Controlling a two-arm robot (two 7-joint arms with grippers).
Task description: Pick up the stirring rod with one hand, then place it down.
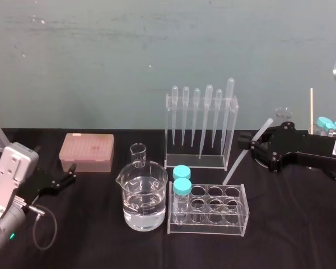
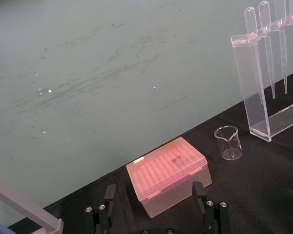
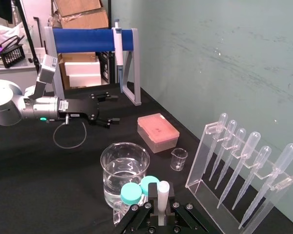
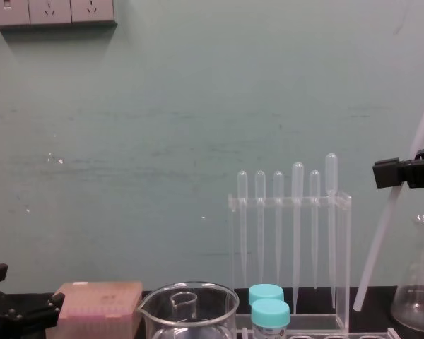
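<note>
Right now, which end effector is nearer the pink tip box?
Left. The left end effector is open just left of the pink tip box; the right end effector is far across, beyond the pipette rack, holding the stirring rod.

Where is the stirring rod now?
Head view, right side: the stirring rod is held tilted in the right end effector, beside the pipette rack.

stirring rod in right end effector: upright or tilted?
Tilted. The stirring rod slants through the right end effector, top toward the robot's right; cannot tell if its lower tip touches the table.
</note>
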